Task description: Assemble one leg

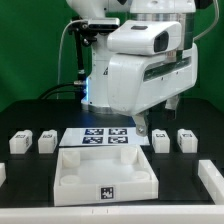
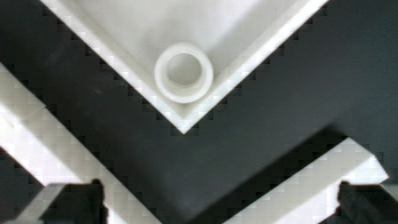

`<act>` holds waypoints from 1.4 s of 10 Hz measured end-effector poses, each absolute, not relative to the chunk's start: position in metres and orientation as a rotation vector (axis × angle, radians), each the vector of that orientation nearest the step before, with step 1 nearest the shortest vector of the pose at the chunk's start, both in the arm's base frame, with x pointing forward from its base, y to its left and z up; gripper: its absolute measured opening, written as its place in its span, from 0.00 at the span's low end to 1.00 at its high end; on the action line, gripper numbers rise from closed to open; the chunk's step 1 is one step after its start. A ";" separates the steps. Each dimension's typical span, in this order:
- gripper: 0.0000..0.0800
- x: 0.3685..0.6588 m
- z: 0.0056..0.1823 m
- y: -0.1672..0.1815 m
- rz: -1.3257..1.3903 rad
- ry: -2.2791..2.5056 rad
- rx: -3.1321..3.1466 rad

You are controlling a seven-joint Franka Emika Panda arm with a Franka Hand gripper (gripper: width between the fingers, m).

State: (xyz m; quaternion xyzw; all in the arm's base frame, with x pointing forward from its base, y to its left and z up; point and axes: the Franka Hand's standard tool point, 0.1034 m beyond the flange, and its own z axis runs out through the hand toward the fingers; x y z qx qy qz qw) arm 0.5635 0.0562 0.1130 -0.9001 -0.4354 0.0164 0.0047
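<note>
Four legs stand on the black table as small white posts with marker tags: two at the exterior view's left (image 1: 18, 143) (image 1: 46, 141) and two at its right (image 1: 160, 139) (image 1: 185, 138). The wide white tray-like piece (image 1: 70, 172) lies at the front centre. My gripper (image 1: 160, 116) hangs above the table in front of the right pair of legs, holding nothing. In the wrist view one corner of the tray-like piece (image 2: 111, 50) with a round socket (image 2: 183, 72) lies ahead of my open, empty gripper (image 2: 215, 205). Its dark fingertips (image 2: 68, 205) stand far apart. No leg shows there.
The marker board (image 1: 103, 137) lies flat behind the tray-like piece. Another white part (image 1: 212, 176) shows at the exterior view's right edge, and one at the left edge (image 1: 3, 174). The arm's bulky white body (image 1: 130, 70) fills the middle, with a green wall behind.
</note>
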 end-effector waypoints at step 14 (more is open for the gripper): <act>0.81 0.517 0.095 0.068 0.045 -1.565 -2.707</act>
